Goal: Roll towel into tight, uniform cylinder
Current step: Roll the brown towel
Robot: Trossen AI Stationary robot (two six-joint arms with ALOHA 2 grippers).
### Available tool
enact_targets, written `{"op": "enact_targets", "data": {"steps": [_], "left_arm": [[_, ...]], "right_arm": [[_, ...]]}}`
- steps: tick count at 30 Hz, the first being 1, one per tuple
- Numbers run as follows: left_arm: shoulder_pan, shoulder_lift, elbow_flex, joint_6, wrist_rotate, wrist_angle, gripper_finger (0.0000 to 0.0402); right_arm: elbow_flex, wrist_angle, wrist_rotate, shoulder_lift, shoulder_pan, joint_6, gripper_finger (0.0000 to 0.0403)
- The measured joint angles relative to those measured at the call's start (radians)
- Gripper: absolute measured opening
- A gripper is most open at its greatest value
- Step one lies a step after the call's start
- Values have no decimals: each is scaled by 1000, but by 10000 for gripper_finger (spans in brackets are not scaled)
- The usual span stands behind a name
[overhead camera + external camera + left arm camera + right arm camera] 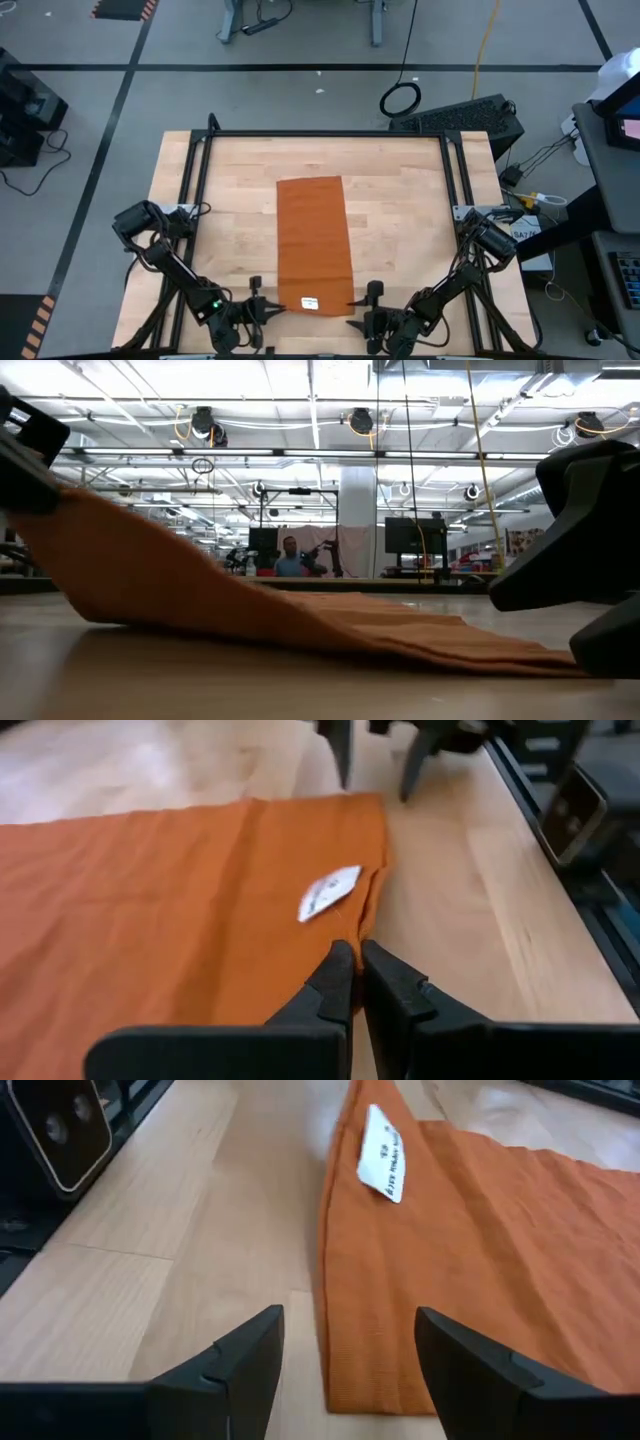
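The rust-orange towel (314, 240) lies spread lengthwise on the wooden table (420, 220), with its white tag (310, 303) at the near edge. My left gripper (268, 308) is at the towel's near left corner and is shut on it. The low view shows that corner raised (70, 510), and the cloth slopes down from it to the table. My right gripper (350, 1315) is open at the near right corner (365, 1380). One finger stands over bare wood and the other over the cloth. I see no touch there. My left gripper pinches the towel's near left corner (345, 935) between its two shut fingers. They come from the table's left, slanting downward. The corner is lifted off the table, and the near edge by the tag is raised too; the rest of the towel still lies on the wood.
A black frame rail (320, 135) runs round the table's far and side edges. A large black case lies on the floor beyond the far right corner. Bare wood shows on both sides of the towel. A person (290, 560) is far off in the room.
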Motion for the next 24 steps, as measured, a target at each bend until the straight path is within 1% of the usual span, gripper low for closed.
{"op": "enact_targets", "data": {"steps": [4,7,10,13,15,19,24], "left_arm": [[0,-2,0,-35,-55,0,17],[0,-2,0,-37,-70,7,17],[1,-2,0,-80,-106,8,17],[1,-2,0,-113,-147,8,17],[1,-2,0,-127,-154,7,17],[0,-2,0,-151,-154,-8,17],[-13,-2,1,-188,-179,-20,17]], "right_arm": [[0,14,0,0,0,-33,217],[0,18,0,0,-3,-49,217],[0,31,0,13,-16,-57,217],[1,76,-28,35,-31,-70,217],[2,97,-34,46,-37,-81,217],[3,96,1,48,-36,-94,217],[5,47,26,45,-27,-61,213]]}}
